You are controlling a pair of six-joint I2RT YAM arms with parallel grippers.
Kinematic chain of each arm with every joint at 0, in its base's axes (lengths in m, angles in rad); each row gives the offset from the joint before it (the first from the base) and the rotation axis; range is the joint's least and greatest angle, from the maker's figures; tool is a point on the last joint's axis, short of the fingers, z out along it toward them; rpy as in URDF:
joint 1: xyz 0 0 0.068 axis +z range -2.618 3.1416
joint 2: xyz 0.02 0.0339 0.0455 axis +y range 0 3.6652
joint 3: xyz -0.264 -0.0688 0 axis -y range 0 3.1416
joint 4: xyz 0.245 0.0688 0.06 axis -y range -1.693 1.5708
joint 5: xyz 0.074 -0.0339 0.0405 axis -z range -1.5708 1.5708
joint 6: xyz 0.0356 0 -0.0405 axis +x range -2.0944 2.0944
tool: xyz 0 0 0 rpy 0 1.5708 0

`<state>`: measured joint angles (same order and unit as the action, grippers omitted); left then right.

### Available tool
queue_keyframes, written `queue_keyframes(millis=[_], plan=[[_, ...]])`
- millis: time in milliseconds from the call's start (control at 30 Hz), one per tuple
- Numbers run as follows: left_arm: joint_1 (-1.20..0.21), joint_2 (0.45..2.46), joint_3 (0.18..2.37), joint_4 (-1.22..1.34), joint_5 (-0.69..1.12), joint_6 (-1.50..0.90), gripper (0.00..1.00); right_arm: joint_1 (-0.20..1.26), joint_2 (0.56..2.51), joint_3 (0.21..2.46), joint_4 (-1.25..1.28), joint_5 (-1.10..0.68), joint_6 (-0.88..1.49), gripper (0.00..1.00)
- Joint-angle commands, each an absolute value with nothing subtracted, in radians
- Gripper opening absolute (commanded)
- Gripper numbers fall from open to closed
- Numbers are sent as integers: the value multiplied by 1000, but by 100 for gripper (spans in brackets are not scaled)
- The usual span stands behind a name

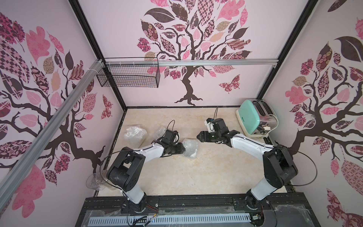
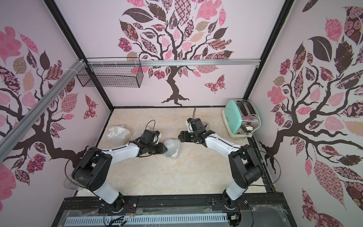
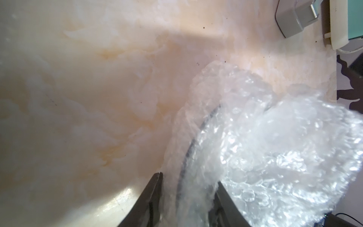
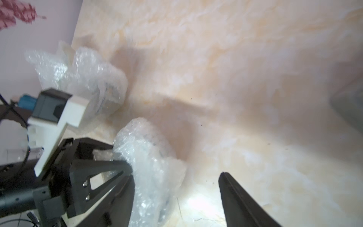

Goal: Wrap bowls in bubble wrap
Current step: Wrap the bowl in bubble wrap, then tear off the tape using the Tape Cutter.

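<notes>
Bowl (image 3: 184,171) in wrap (image 1: 190,147) sits mid table (image 1: 196,176). Left pincer (image 1: 183,148) straddles its wrapped rim; can't tell if clamped. Right pincer (image 1: 198,136) released, empty, nearby. Ceramic prob fragile, weighty; wrap soft, slippery. Best hold: rim thru wrap, gently.
</notes>
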<state>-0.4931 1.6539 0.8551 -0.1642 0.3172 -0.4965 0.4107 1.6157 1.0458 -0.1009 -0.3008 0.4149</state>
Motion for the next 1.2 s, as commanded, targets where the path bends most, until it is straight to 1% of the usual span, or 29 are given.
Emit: queue_keyframes(millis=[0,67,133,267,433,700,967,1067,1167], plan=[[-490,1666,867,-199,314,-474,40,277,1591,1003,-15,-366,474,70],[-491,1669,871,-199,317,-474,40,190,1605,980,60,-414,528,69],[-490,1675,871,-197,322,-474,40,98,1634,971,126,-448,591,64],[-491,1675,869,-201,328,-471,40,6,1718,1002,187,-526,657,61],[-490,1673,870,-206,330,-469,40,0,1793,1047,174,-555,659,60],[-492,1676,872,-210,331,-468,40,0,1884,1059,223,-610,677,55],[-492,1678,875,-213,331,-464,40,0,1938,1065,261,-654,705,53],[-492,1678,875,-214,331,-465,40,2,1937,1061,267,-673,714,49],[-492,1679,874,-215,331,-465,40,2,1928,1051,275,-684,721,48]])
